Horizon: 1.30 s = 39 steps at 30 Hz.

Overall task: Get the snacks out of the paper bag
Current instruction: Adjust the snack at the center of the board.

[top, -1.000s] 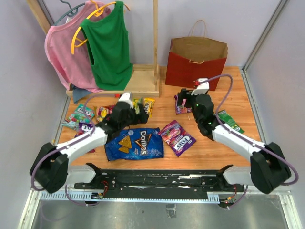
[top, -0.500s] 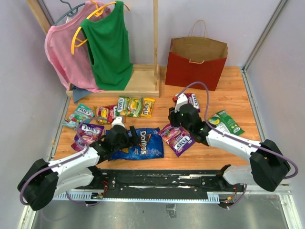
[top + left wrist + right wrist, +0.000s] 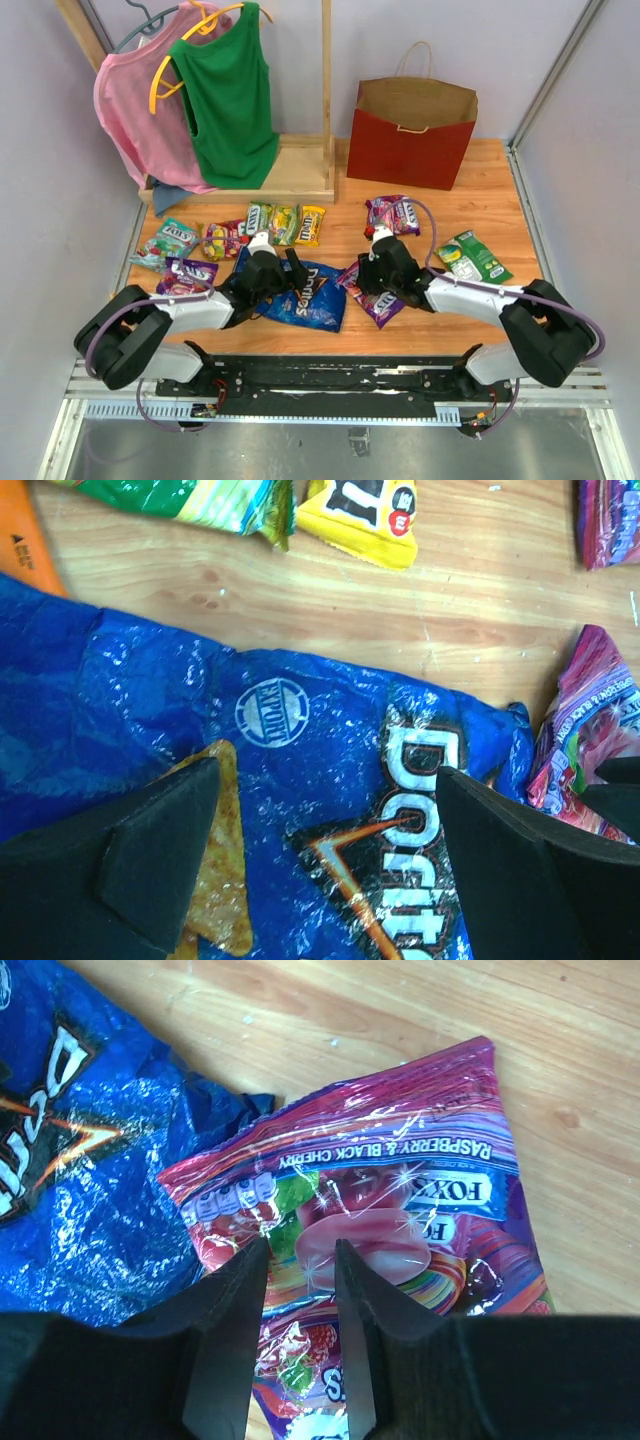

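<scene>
Wooden counter (image 3: 500, 310): paper bag (image 3: 410, 150) stands at the back, just right of centre, nearer my right fingers (image 3: 225, 1340), narrow-gapped, grip unclear; left fingers (image 3: 150, 860) spread above Doritos bag (image 3: 330, 750).

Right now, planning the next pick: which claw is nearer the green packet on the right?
Right. The right claw sits over the purple pack just left of the green packet; the left claw is farther left, over the blue chip bag.

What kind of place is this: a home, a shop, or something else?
Probably a robot lab test cell: a left arm and a right arm bolted at a wooden table between plain walls, with staged props, a paper bag, a Doritos bag, a green top on a rack.
</scene>
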Each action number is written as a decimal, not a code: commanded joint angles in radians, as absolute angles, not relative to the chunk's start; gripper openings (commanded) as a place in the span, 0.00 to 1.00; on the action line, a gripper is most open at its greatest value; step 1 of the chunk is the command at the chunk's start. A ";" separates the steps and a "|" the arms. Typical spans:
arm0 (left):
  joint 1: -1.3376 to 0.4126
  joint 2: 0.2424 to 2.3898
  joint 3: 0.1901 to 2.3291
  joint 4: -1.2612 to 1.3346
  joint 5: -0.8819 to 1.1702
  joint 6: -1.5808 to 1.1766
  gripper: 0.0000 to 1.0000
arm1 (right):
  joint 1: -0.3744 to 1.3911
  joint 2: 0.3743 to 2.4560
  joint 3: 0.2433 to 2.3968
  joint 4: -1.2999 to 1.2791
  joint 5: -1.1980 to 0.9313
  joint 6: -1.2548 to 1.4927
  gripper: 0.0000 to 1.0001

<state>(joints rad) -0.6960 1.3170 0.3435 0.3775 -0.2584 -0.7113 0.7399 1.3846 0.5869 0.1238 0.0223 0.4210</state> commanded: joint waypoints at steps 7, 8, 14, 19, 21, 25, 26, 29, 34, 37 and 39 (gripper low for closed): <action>-0.688 1.462 0.363 0.339 -0.257 -0.736 0.96 | 0.558 1.465 0.534 0.202 -0.013 0.411 0.35; -0.684 1.465 0.367 0.332 -0.265 -0.736 0.96 | 0.544 1.474 0.541 0.210 -0.016 0.405 0.35; -0.607 1.411 0.362 0.271 -0.280 -0.745 0.97 | 0.486 1.531 0.587 0.239 -0.060 0.385 0.35; -0.589 1.304 0.322 0.224 -0.313 -0.786 0.98 | 0.475 1.531 0.620 0.241 -0.048 0.370 0.37; -0.590 1.268 0.300 0.214 -0.313 -0.817 0.98 | 0.470 1.531 0.634 0.243 -0.049 0.364 0.38; -0.589 1.218 0.267 0.189 -0.302 -0.858 0.98 | 0.468 1.517 0.655 0.243 -0.062 0.353 0.44; -0.589 1.204 0.260 0.181 -0.300 -0.865 0.97 | 0.467 1.508 0.661 0.242 -0.067 0.351 0.47; -0.590 1.126 0.238 0.183 -0.289 -0.852 0.98 | 0.467 1.464 0.671 0.234 -0.091 0.344 0.63; -0.589 0.867 0.312 0.127 -0.230 -0.691 1.00 | 0.468 1.360 0.692 0.208 -0.079 0.352 0.95; -0.583 0.778 0.439 0.009 -0.237 -0.589 1.00 | 0.468 1.299 0.726 0.150 0.034 0.383 0.99; -0.550 0.758 0.529 -0.067 -0.220 -0.538 1.00 | 0.468 1.280 0.776 0.067 0.142 0.403 0.98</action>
